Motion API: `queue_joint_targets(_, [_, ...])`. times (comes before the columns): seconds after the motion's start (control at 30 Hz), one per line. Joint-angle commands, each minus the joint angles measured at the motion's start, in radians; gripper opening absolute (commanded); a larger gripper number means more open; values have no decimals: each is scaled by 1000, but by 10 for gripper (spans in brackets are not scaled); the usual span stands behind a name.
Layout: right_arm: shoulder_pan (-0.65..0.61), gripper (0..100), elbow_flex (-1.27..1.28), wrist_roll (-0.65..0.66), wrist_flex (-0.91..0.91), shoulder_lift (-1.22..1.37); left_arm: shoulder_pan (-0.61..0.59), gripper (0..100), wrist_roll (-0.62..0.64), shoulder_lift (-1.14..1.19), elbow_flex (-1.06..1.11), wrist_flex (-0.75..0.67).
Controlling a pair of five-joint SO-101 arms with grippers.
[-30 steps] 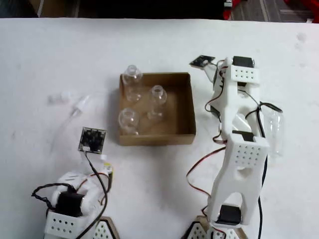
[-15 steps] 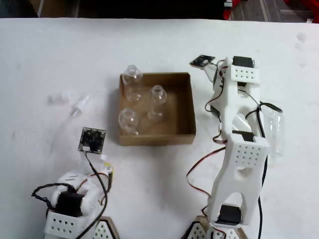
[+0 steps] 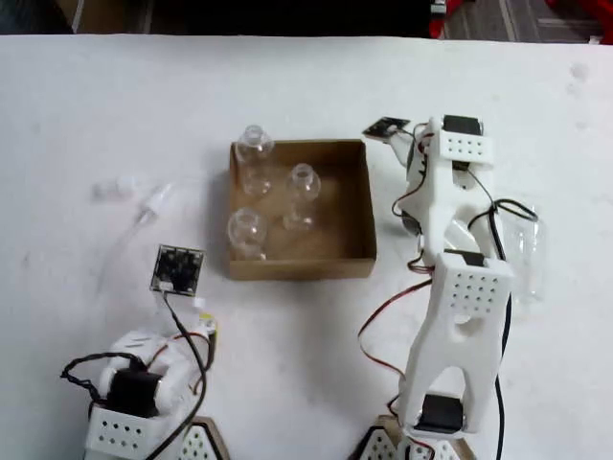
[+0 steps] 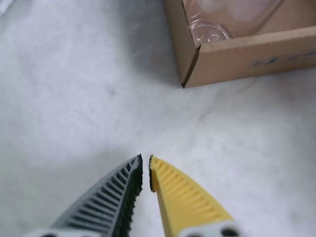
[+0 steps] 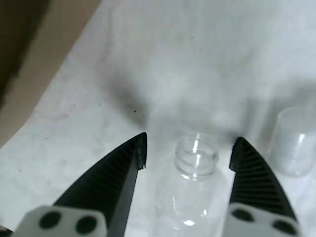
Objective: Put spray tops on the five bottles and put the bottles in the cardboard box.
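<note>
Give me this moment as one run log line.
left gripper: shut, over table | right gripper: open, astride loose bottle neck | cardboard box: three uncapped bottles inside | spray tops: on table

light: bright, diffuse | shadow: soft patch on table (image 5: 197, 49) beyond fingers (image 5: 111, 180) | glare: bottle (image 5: 196, 155) glints

You're at a robotics lab bench: a white-covered table (image 3: 86, 86), with a plastic arm (image 3: 460, 307) at 4 o'clock trailing exposed red wiring (image 3: 363, 337).
</note>
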Motion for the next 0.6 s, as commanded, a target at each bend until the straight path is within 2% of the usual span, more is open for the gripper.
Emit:
queue_joint_targets(0.0, [10, 244, -14, 11, -18, -35, 13, 31, 14, -8, 0, 6])
queue_joint_targets(0.57, [10, 232, -14, 5, -15, -79, 13, 31, 14, -8, 0, 6])
